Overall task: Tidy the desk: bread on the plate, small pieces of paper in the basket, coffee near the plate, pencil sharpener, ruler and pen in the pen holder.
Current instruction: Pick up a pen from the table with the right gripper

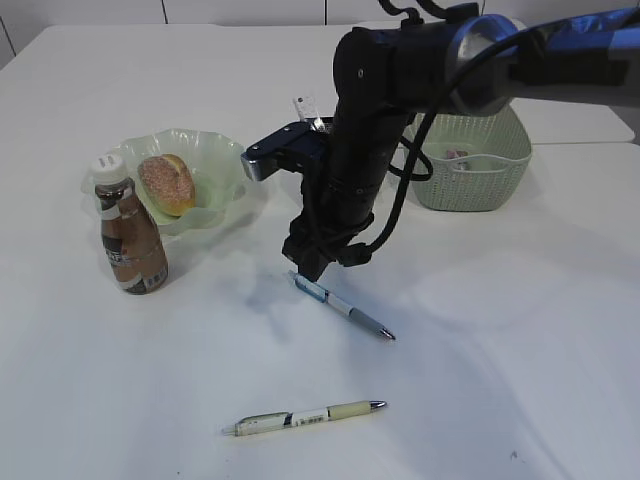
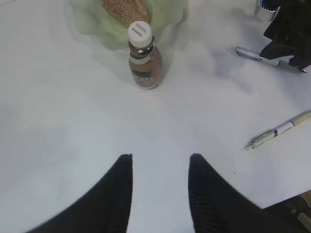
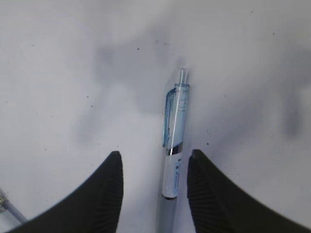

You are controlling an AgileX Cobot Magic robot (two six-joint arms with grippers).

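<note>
1. The right tool [image 3: 153, 187] is low over the middle of the white desk [image 1: 480, 330], its two dark fingers [image 3: 99, 194] spread apart with a blue-clipped pen [image 3: 174, 145] lying flat between them, nearer the right finger; whether the fingers touch the pen cannot be told, and it lies on the desk, not lifted.
2. In the exterior view that blue-clipped pen [image 1: 345, 307] runs from under the tool towards the near right, tip pointing right.
3. A second pen [image 1: 305, 417], cream and white, lies well apart from the first at the near side of the desk, almost crosswise.
4. The left tool [image 2: 160, 194] hangs over bare desk on the near left, fingers [image 2: 114, 199] partly open and holding nothing.
5. The bread [image 1: 167, 183] sits in the pale green plate [image 1: 222, 160] at the far left.
6. The coffee [image 1: 129, 238] stands upright just beside the plate's near left rim, white cap on.
7. The basket [image 1: 470, 178] stands at the far right, partly behind the right arm; something small and pinkish shows inside, too hidden to tell.
8. Behind the arm, a clear strip, perhaps the ruler [image 1: 304, 107], sticks up; what holds it is hidden.
</note>
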